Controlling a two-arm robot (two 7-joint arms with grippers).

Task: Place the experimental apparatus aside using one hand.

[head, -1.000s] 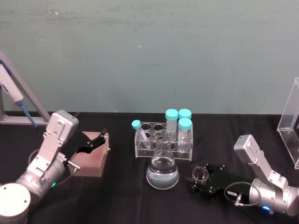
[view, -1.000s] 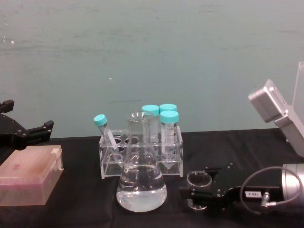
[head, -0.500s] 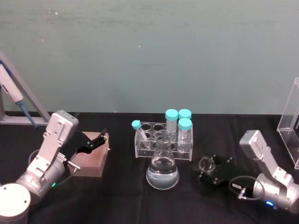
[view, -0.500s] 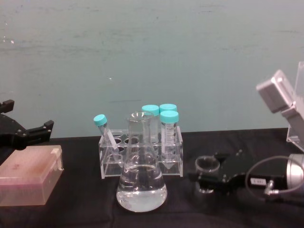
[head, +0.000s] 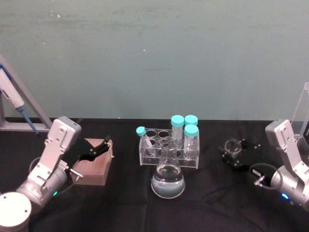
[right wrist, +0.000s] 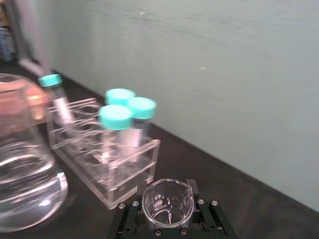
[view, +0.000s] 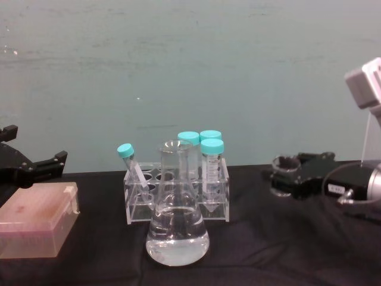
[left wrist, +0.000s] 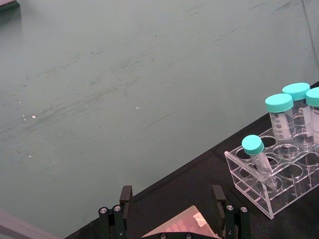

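Note:
My right gripper [head: 233,147] is shut on a small glass beaker [head: 232,144], holding it upright to the right of the tube rack, apparently raised off the black cloth. In the right wrist view the beaker [right wrist: 167,201] sits between the black fingers. The conical flask [head: 168,175] with clear liquid stands in front of the clear rack [head: 150,153] of teal-capped tubes. A tall clear acrylic stand [head: 300,121] is at the far right edge. My left gripper [head: 99,146] hangs open over a brown box [head: 94,167] on the left.
A pipette [head: 10,96] leans on a grey frame at the far left. The flask [view: 177,229] and the rack [view: 138,205] fill the table's middle in the chest view. A grey-green wall closes off the back.
My right gripper has carried the beaker up, back and to the right, away from the flask and toward the acrylic stand. The left arm, flask and rack have stayed still.

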